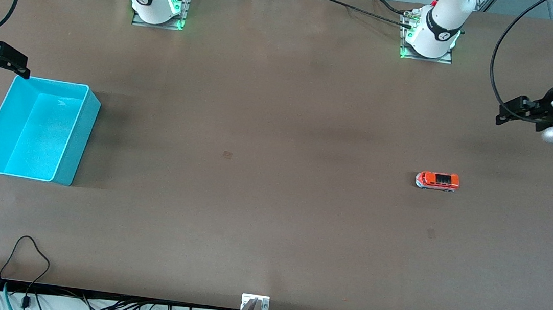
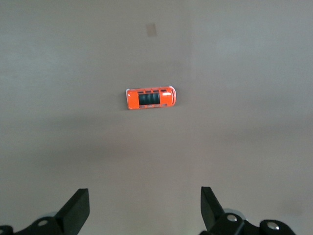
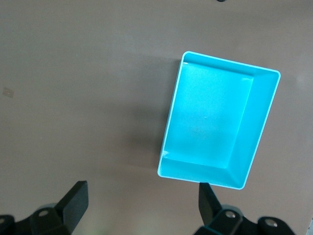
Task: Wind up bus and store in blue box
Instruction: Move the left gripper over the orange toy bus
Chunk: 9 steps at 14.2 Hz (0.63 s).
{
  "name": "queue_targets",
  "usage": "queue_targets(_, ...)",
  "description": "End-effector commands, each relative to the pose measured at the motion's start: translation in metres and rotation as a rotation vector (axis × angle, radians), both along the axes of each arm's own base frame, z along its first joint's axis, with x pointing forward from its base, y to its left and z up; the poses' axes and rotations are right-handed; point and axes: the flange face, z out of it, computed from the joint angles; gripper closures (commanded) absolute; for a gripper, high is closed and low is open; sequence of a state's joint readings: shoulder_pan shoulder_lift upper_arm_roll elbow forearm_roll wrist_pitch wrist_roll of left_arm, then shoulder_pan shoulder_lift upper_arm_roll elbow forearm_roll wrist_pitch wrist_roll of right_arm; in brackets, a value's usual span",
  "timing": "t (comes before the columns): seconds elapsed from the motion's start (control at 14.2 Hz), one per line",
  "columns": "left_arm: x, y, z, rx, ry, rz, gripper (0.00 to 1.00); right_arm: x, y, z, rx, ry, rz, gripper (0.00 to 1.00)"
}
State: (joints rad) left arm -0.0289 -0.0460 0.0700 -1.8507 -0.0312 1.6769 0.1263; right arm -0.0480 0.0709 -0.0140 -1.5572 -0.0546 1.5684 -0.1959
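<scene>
- The bus sits on its wheels on the bare table, toward the left arm's end, untouched and not yet wound.
- The box lies empty at the right arm's end, well apart from the bus.
- The left claw hangs high, spread wide and holding nothing, over the table near the bus.
- The right claw waits, also wide and empty, beside the box.
- By the look of it, every step remains: grasp, wind, carry, store.

Bus on table twd left arm's end; blue box right arm's end.
</scene>
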Motion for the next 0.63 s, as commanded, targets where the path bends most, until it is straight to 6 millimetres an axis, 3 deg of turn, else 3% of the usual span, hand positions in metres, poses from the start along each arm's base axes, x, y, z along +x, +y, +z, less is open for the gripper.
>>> queue_targets(0.0,0.017,-0.007,-0.033,0.007,0.048,-0.105,0.0,0.002,0.0,0.006,-0.013,-0.007,0.003,0.0)
queue_targets(0.56,0.047,-0.017,-0.134,-0.132,0.078,-0.544,0.0,0.002,0.001,0.006,-0.021,-0.008,0.003,0.0)
